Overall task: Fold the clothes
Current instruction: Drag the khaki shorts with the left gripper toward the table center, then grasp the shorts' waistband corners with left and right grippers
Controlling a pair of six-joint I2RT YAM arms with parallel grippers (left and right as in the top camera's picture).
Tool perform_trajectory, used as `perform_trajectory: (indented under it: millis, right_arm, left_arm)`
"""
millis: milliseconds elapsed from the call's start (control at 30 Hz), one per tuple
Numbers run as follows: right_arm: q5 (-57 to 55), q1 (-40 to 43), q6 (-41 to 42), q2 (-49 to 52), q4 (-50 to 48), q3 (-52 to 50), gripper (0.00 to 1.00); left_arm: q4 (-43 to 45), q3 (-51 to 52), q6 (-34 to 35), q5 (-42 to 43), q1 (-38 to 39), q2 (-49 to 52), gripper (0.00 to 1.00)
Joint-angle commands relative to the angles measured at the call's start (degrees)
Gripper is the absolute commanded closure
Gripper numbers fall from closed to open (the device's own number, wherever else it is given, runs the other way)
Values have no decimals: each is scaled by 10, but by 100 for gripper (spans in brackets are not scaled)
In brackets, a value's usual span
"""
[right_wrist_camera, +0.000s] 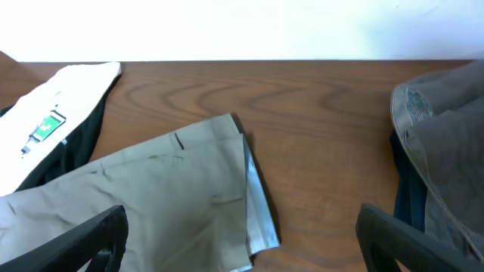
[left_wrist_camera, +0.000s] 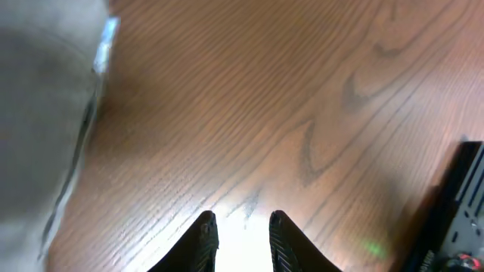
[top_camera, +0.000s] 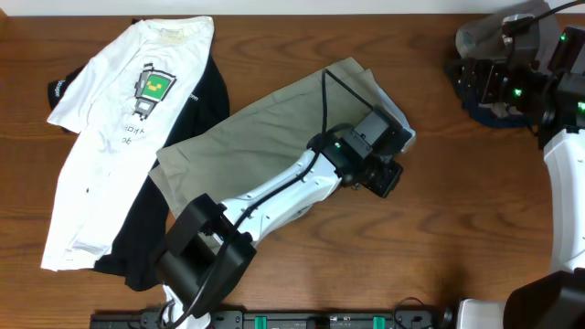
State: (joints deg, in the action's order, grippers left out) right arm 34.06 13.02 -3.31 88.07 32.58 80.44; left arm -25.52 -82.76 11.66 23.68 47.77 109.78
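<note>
The brown wood-grain table point(top_camera: 457, 228) filled my views; beyond its far edge all showed white. My left gripper point(left_wrist_camera: 242, 243), fingers slightly apart and empty, pointed at bare wood by the khaki cloth's point(top_camera: 265, 128) 4 o'clock corner. My right gripper point(right_wrist_camera: 242, 245) gaped wide, empty. A white tee point(top_camera: 119, 119) lay at 10 o'clock and a grey heap point(right_wrist_camera: 446, 151) at 2.

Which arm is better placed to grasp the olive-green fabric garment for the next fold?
Probably left. The left gripper hovers open beside the edge of the olive-green fabric garment; the right gripper, also open, sits farther away by the grey clothes heap.
</note>
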Motion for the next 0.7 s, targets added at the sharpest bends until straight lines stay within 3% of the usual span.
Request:
perform_trajectory:
  millis: [0, 267, 433, 600, 667]
  right_arm:
    - [6, -13, 4, 3, -14, -2, 6]
    - [2, -58, 5, 51, -94, -2, 9]
    - [2, -99, 5, 127, -162, -2, 9]
    - [2, -126, 5, 194, -192, -2, 7]
    - [2, -133, 5, 213, -195, -2, 6]
  left_arm:
    - [-23, -11, 33, -9, -68, -58, 75]
    - [-157, -11, 26, -176, -244, -127, 64]
    - [-190, -8, -3, -217, -328, -106, 59]
    - [-196, -8, -122, -226, -399, -76, 42]
    - [-195, -8, -151, -233, -438, -59, 40]
